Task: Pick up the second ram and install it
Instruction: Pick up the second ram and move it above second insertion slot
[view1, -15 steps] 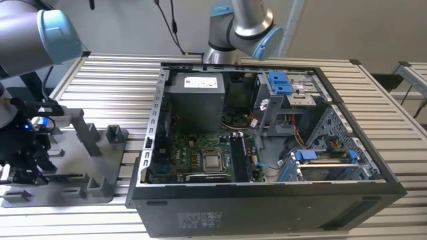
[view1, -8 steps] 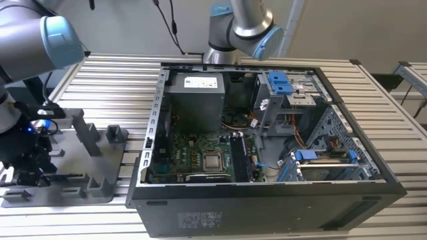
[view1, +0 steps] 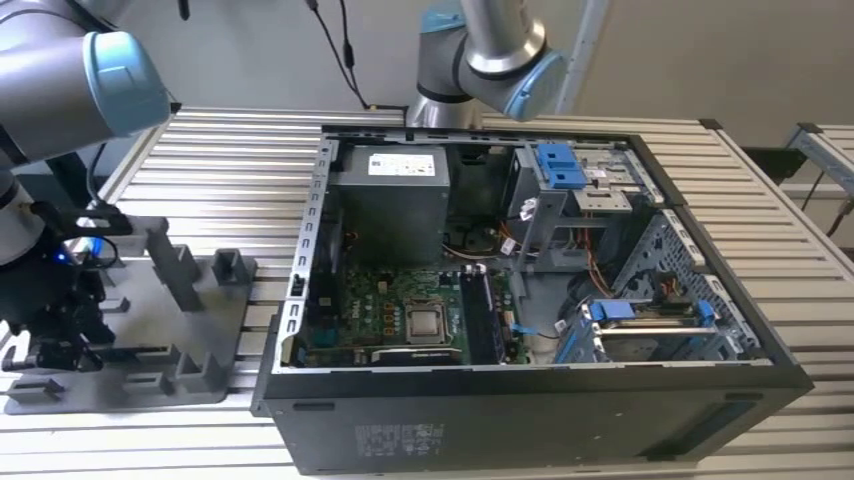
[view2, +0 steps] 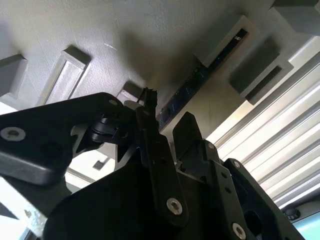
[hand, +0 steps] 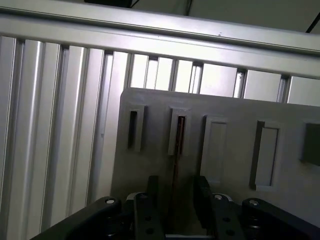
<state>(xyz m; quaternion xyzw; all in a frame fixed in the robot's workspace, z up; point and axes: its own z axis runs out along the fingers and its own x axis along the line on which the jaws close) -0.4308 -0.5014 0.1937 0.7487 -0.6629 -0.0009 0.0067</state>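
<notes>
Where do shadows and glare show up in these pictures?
Second wrist view: a soft shadow lies on the grey tray near the gripper, and the table slats glare white. First wrist view: slats shine brightest beyond the tray. Exterior view: even light.

My fingers (hand: 202, 197) are matte black, the second ram (hand: 176, 160) dark, nearly black. The tray (hand: 225, 115) is dark grey (flat and even), the table (hand: 50, 125) striped silver, the computer case (view1: 534, 410) black, its motherboard (view1: 387, 315) green.
</notes>
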